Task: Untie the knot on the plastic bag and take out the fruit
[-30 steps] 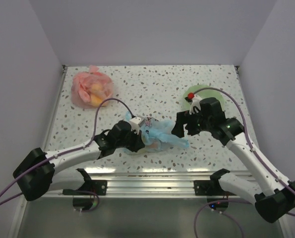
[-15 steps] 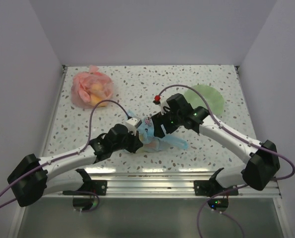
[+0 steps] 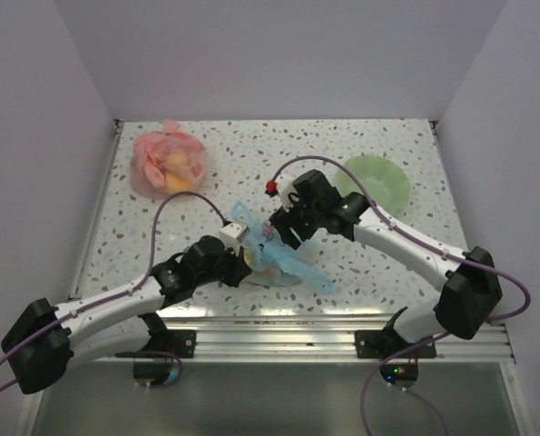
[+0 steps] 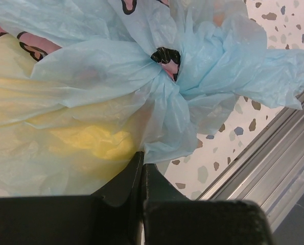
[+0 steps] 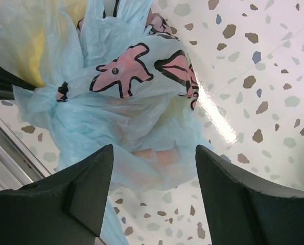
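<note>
Since its knot (image 4: pixel 168 64) was not yet undone, the thin, translucent light-blue plastic bag (image 3: pixel 279 263) lay closed at six o'clock on the white speckled counter (image 3: pixel 251 150), close to the near rail and between the two arms.

Contents: small round fruit (image 4: pixel 90 140), all inside the bag and seen only as yellow and peach patches through the film; the count could not be determined.

Left fingers (image 4: pixel 142 166): closed tight, tips pressed to the film at six o'clock of the knot. Whether a fold was caught between them could not be told. Judged purpose: anchoring the bag so that it would not slide while the knot was worked.

Right fingers (image 3: pixel 279 238): spread apart and gripping nothing, poised over the bag's printed flank from its two o'clock side. They were judged to be lining up on the knot or a loose handle.

Markings: pink starfish-like and lip-like figures outlined in black. No lettering or brand was legible.

Also present: a crumpled pink-red translucent bag (image 3: pixel 168 163) with orange-yellow contents at ten o'clock, and a round pale-green plate (image 3: pixel 378 180) at two o'clock, probably meant to receive the fruit.
</note>
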{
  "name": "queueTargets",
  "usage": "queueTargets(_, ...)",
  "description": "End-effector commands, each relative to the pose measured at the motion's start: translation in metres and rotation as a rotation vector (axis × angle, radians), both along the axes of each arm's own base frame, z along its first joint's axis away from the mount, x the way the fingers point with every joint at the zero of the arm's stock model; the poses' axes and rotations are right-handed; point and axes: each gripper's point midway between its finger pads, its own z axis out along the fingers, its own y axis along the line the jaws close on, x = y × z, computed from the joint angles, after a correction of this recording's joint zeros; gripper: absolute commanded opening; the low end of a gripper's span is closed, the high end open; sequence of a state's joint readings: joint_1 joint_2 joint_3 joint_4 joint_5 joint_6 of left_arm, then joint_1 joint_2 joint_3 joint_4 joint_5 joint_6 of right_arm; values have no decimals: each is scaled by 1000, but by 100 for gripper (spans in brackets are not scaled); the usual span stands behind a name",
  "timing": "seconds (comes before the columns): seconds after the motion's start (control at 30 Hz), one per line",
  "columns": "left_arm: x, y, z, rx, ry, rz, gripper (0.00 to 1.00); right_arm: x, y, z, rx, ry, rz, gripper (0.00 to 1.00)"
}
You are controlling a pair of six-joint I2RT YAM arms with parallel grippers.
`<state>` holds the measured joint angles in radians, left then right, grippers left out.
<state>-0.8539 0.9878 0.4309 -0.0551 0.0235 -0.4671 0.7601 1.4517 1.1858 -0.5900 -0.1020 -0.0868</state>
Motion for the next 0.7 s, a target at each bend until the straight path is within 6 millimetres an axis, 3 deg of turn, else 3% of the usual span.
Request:
queueTargets(0.0,2,13,-1,43,-33,27,0,7,-1,12,-14,-114,96,69)
queueTargets(0.27,9,13,3,84,-62,24,0,-22,28,-22,6,-16,298,71)
queueTargets(0.57,18,6,17,64,-90,33,0,-29,64,-25,72,-5,365,72)
queueTargets(0.67,20,4,21,58,-95,39,0,-30,70,-30,79,10,374,65)
